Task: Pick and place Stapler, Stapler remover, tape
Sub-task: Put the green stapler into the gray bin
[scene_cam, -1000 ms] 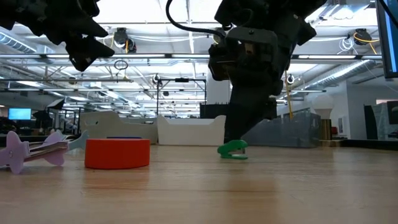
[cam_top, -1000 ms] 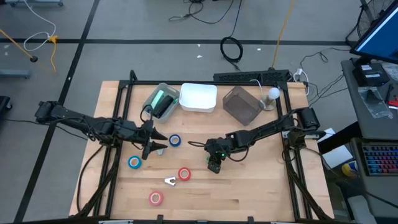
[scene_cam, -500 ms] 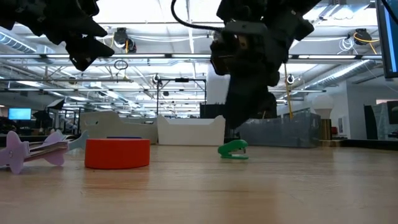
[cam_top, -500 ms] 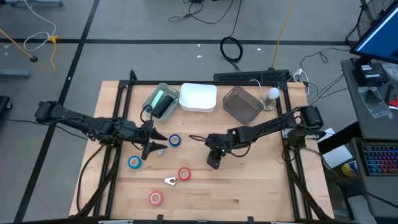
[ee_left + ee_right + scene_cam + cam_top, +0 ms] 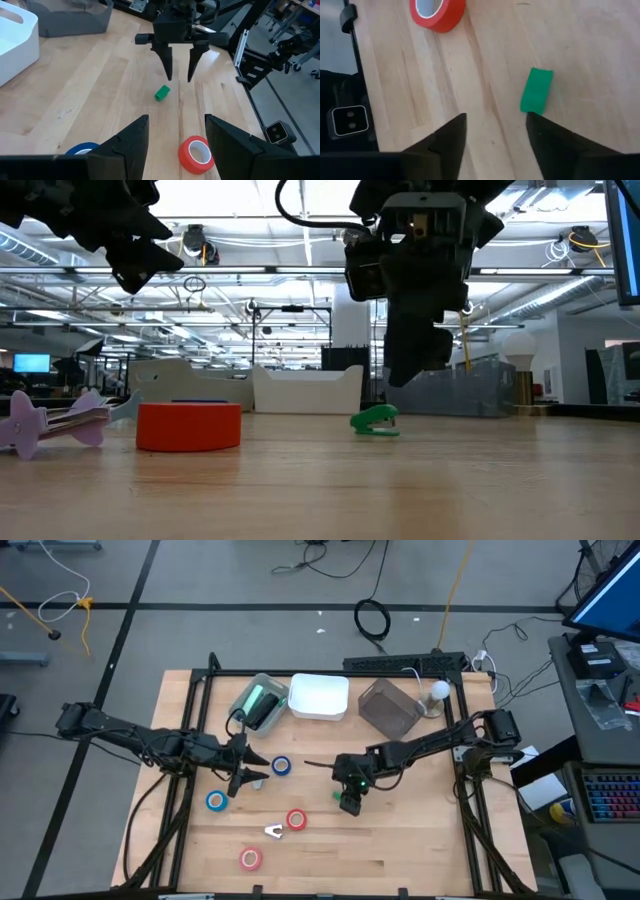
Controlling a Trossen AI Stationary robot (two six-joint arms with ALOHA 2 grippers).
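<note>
Lifted since a second ago, the right gripper [image 5: 179, 79] hangs open above the small green stapler remover [image 5: 162, 93] (bare table, just beside the fingertips), a red tape roll [image 5: 197, 154] nearer the open left gripper [image 5: 252, 777].

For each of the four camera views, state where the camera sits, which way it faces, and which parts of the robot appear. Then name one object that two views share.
High view: above the table, facing down at a slant; both arms, left gripper, right gripper.
Low view: at table-top height, facing level across; arms descend from above.
Left wrist view: on the left wrist, facing the right gripper, own fingers below.
Right wrist view: on the right wrist, facing down at the table, jaws open.
Shared: the small green piece and red tape roll show in both wrist views.
</note>
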